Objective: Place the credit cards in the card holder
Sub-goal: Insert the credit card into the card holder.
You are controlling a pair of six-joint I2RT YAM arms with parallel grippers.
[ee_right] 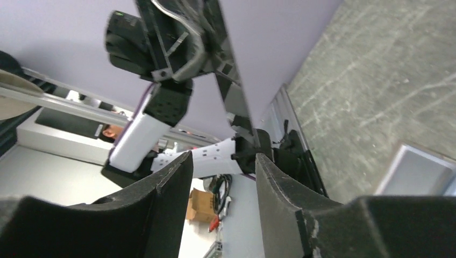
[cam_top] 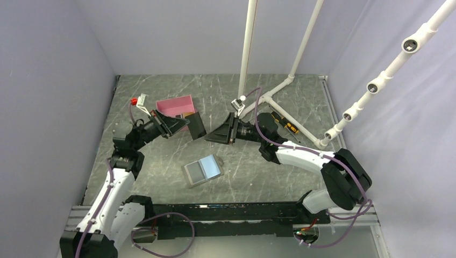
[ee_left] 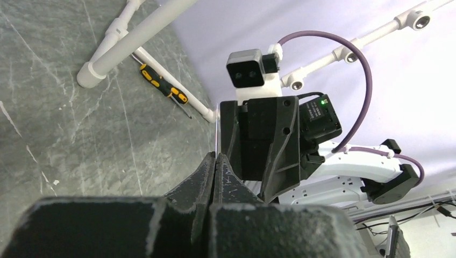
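My left gripper (cam_top: 184, 123) is shut on a black credit card (cam_top: 196, 124), which it holds on edge above the table just right of the pink box. In the left wrist view the card (ee_left: 216, 129) shows as a thin line rising from the closed fingertips of that gripper (ee_left: 216, 156). My right gripper (cam_top: 211, 136) faces it from the right, open, with the card (ee_right: 235, 94) just ahead of its gripper gap (ee_right: 223, 158) and nothing between the fingers. The card holder (cam_top: 203, 171) lies open on the table below both grippers, grey with a light blue half, and also shows as the card holder (ee_right: 417, 172) in the right wrist view.
A pink open box (cam_top: 176, 105) stands behind the left gripper. A yellow-and-black screwdriver (cam_top: 284, 123) lies beside the white pipe frame (cam_top: 279, 88) at the back right. Purple walls close in the table on three sides.
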